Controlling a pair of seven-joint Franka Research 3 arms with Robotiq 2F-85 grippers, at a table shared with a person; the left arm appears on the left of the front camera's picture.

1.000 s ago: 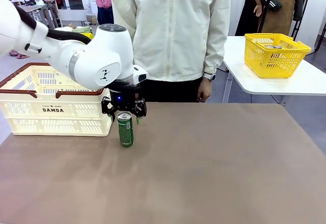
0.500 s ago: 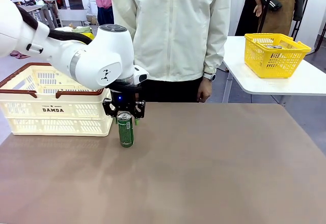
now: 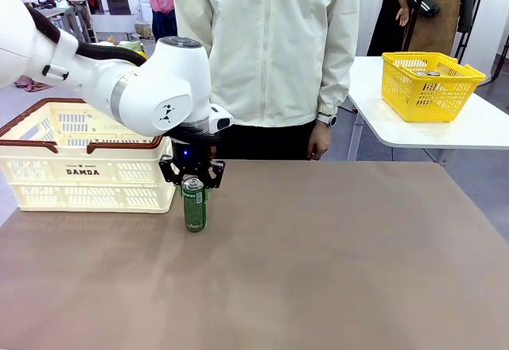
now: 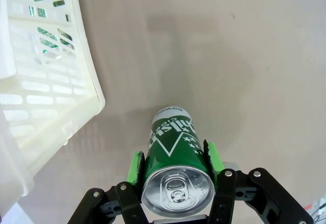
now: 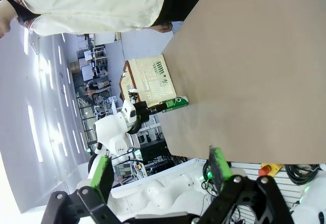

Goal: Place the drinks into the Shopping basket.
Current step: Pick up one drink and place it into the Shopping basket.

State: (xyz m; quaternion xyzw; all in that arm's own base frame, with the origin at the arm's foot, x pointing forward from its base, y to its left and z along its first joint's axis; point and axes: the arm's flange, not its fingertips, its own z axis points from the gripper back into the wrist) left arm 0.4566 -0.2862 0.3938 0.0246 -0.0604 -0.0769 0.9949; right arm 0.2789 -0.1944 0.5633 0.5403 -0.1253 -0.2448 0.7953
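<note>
Green can [image 3: 195, 211] stands upright on the table [image 3: 334, 254], just beside the Shopping basket [image 3: 48, 187]. Left gripper [image 3: 193, 191] grasps its upper part; pads [image 4: 135, 167] appear pressed against both sides. Right gripper [image 5: 160, 170] is spread wide, holding nothing.

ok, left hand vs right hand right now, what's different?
Grip: the left hand has its green pads against both sides of the green can, while the right hand is open with nothing between its fingers.
Place: the left hand is low over the table, beside the Shopping basket; the right hand is held back beyond the table's edge, looking across it.
Shared: black fingers, green pads.
</note>
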